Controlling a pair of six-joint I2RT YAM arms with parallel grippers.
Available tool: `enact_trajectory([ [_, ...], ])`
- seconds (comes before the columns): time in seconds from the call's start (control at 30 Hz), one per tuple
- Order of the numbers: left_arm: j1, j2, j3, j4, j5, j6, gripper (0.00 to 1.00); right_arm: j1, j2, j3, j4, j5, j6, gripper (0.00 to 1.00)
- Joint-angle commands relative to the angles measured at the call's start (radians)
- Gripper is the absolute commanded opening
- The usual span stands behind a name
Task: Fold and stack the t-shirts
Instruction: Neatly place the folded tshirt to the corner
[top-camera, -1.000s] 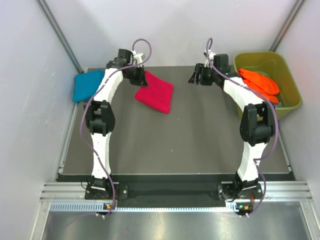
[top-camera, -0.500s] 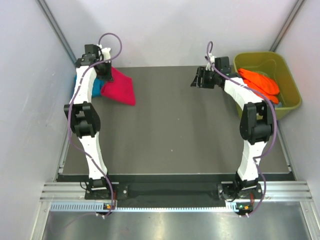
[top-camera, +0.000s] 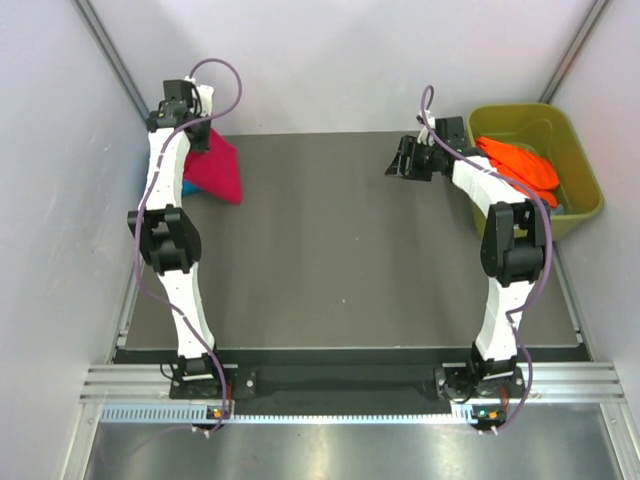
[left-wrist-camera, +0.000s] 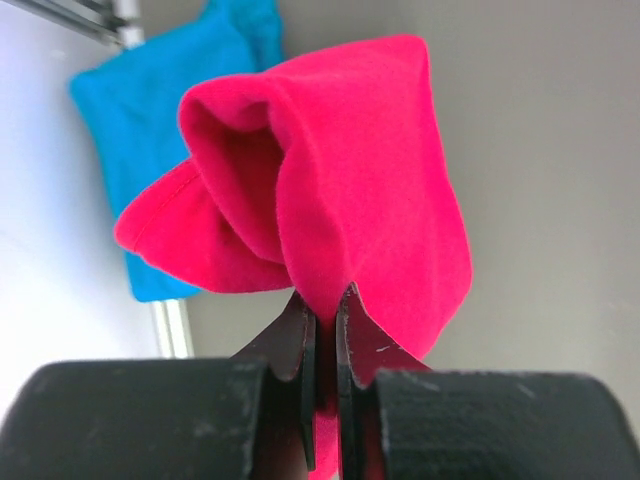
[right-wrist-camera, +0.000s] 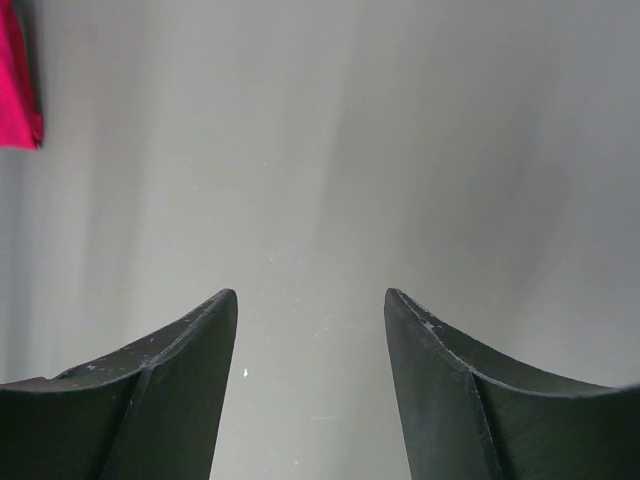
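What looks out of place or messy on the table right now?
Nothing spilled or damaged. The pink shirt, pinched in the left hand, hangs bunched and gaping partly over the teal shirt at the far left corner, not flat. Orange shirts lie heaped in the tub.

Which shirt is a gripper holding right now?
The pink shirt, pinched by the left gripper; the blue shirt lies free, the orange shirts sit in the tub.

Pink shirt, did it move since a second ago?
Yes. The pink shirt went left across the table, from nearer the middle to the left edge, pinched in the left tool, and now hangs over the blue shirt.
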Motion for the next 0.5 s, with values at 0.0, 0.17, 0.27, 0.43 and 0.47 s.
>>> enact_trajectory([
  [0.0, 0.009, 0.02, 0.084, 0.106, -0.083, 0.033, 0.0, -0.009, -0.017, -0.003, 0.051, -0.027, 0.015, 0.61],
  [0.17, 0.016, 0.072, 0.12, 0.144, -0.14, 0.042, 0.0, -0.009, -0.023, -0.011, 0.055, -0.027, 0.013, 0.61],
  [0.27, 0.016, 0.09, 0.136, 0.158, -0.165, 0.05, 0.0, -0.007, -0.03, -0.021, 0.06, -0.027, 0.012, 0.61],
  [0.43, 0.017, 0.093, 0.169, 0.184, -0.211, 0.05, 0.0, -0.009, -0.04, -0.038, 0.066, -0.027, 0.01, 0.61],
  [0.47, 0.017, 0.09, 0.169, 0.193, -0.215, 0.055, 0.0, -0.009, -0.04, -0.04, 0.066, -0.026, 0.01, 0.61],
])
